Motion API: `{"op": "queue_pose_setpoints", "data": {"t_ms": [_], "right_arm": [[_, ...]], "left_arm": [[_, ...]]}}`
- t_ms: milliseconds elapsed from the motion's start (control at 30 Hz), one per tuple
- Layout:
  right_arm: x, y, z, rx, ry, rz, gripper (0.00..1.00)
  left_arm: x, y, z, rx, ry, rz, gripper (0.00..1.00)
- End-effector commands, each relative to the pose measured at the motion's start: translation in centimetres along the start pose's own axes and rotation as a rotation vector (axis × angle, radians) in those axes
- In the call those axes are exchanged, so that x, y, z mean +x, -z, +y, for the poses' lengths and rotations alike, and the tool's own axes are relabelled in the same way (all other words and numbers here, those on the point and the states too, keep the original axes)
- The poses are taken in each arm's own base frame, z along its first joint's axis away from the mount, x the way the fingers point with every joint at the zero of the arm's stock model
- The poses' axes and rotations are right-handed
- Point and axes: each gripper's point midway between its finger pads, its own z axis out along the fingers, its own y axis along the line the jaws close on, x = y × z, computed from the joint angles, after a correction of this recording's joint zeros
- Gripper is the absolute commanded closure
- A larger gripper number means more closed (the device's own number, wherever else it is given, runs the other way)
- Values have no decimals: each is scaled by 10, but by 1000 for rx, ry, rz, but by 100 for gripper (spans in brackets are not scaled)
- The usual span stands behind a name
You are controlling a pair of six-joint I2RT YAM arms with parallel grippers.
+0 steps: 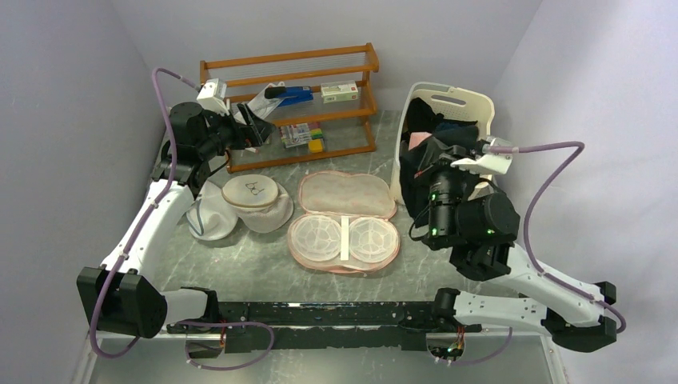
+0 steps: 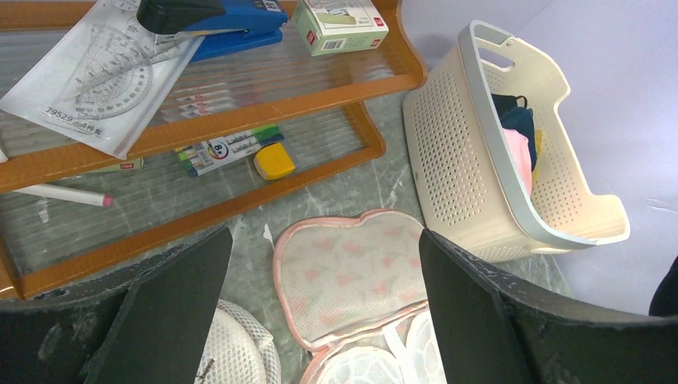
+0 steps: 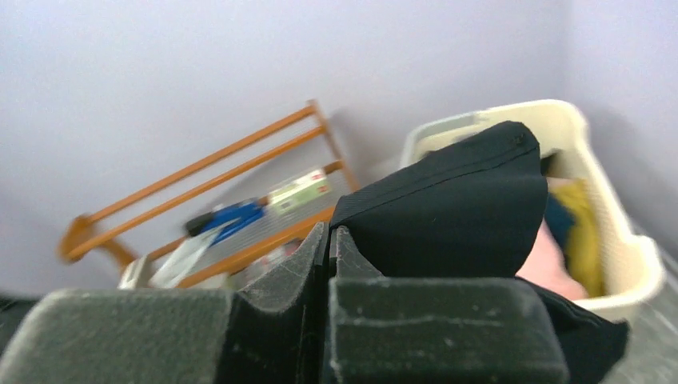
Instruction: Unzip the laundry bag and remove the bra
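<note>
Laundry bag [image 1: 344, 218] lies unzipped and spread open mid-tabletop [image 1: 264, 268]. Its long axis runs left to right, with the lid flap on the far side and the two white cup forms on the near side. The left hand [image 2: 324, 240] hovers at far left by the wooden shelf [image 1: 292, 96], fingers spread wide and empty. On the right, the right hand [image 3: 329, 240] is clamped on the black bra [image 3: 456, 208], which is already out of the bag and hangs against the cream basket [image 1: 480, 104]. The right arm is the nearer one, so I judge the rest falls to it.
</note>
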Motion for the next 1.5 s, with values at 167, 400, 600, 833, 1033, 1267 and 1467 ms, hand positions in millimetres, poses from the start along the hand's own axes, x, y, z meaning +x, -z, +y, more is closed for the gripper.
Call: {"op": "queue_pose_setpoints", "data": {"t_ms": [167, 400, 600, 833, 1033, 1267, 1467], "right_arm": [[-17, -28, -76, 447, 23, -95, 100], [-1, -82, -90, 592, 143, -153, 100], [25, -157, -117, 675, 207, -128, 100], [76, -238, -155, 635, 239, -68, 100], [135, -271, -191, 658, 229, 46, 100], [171, -332, -220, 618, 362, 238, 54], [128, -317, -182, 463, 262, 213, 26]], "left_arm": [[-7, -1, -7, 43, -1, -16, 1], [-9, 1, -9, 46, -4, -24, 1], [-10, 3, -9, 47, -4, -27, 1], [-8, 0, -8, 45, 0, -20, 1], [-8, 0, -7, 41, -4, -20, 1], [-4, -3, -3, 44, 10, -6, 1], [-5, -3, -2, 67, 39, -2, 1]]}}
